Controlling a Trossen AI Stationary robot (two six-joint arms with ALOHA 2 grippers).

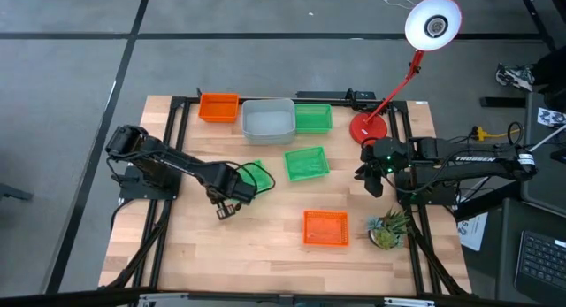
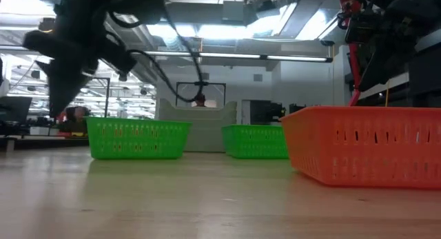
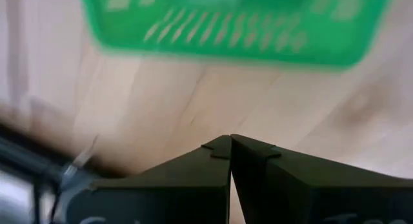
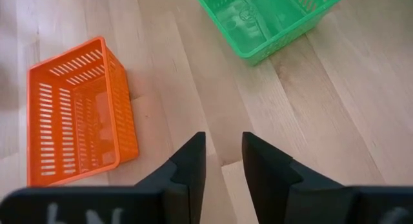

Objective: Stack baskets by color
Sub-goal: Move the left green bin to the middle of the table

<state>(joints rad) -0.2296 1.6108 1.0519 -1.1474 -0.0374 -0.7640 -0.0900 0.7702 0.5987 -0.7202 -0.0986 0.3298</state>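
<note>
Six baskets rest on their bases on the wooden table. An orange basket (image 1: 218, 107), a grey-white basket (image 1: 268, 118) and a green basket (image 1: 312, 118) line the far edge. A second green basket (image 1: 306, 163) sits mid-table, and a third green basket (image 1: 257, 175) (image 3: 239, 24) is partly under my left arm. Another orange basket (image 1: 325, 227) (image 4: 77, 114) lies near the front. My left gripper (image 1: 225, 208) (image 3: 230, 141) points down, shut and empty, over bare wood beside that third green basket. My right gripper (image 1: 371, 179) (image 4: 224, 153) hangs open at the right, above the table, touching nothing.
A red desk lamp stands with its base (image 1: 367, 128) at the far right and its head (image 1: 433, 24) raised beyond the table. A small potted plant (image 1: 389, 227) sits at the near right corner. Bare wood stretches along the near left part of the table (image 1: 177, 254).
</note>
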